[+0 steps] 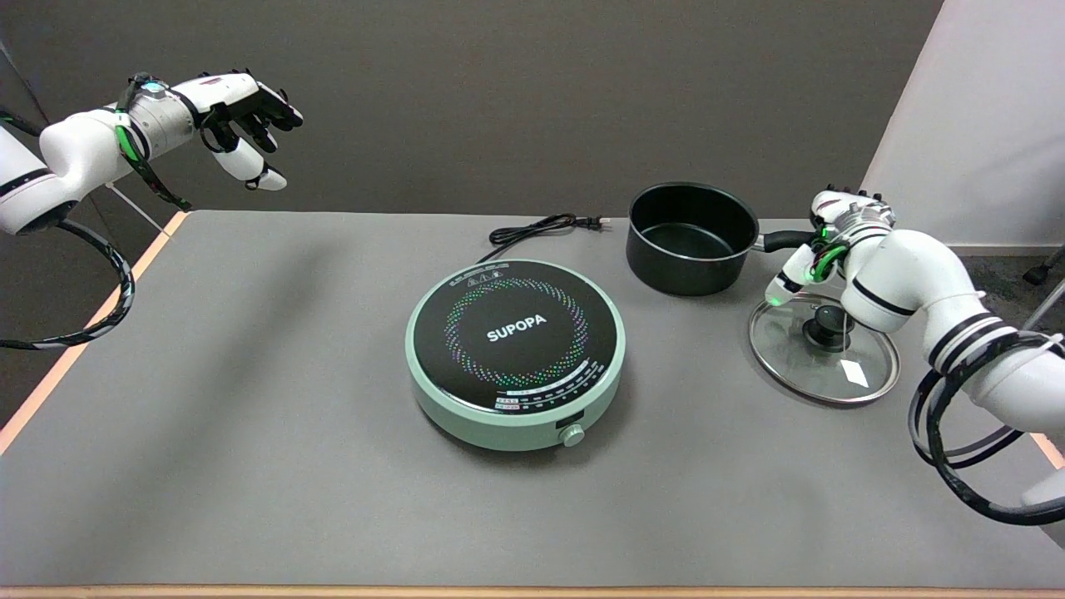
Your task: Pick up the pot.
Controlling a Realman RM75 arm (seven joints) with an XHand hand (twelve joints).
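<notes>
1. One pot (691, 239), black and empty, stands upright on the grey table (250, 416) at the far right, just behind and to the right of the green induction cooker (516, 353); its black handle (786, 240) sticks out to the right.
2. At that handle's outer end sits the right hand (832, 241). It appears to be around or against the handle, but whether the fingers are clamped on it or only beside it cannot be told from this angle.
3. The pot's base looks to be resting on the table, so the lift seems not yet begun.
4. A good grasp would wrap the handle fully before rising, since a long handle lets the pot tip forward.
5. The glass lid (824, 349) lies flat just in front of the hand, below the forearm; a straight upward lift would keep clear of it.
6. The cooker's cord (541, 226) lies left of the pot, apart from it.
</notes>
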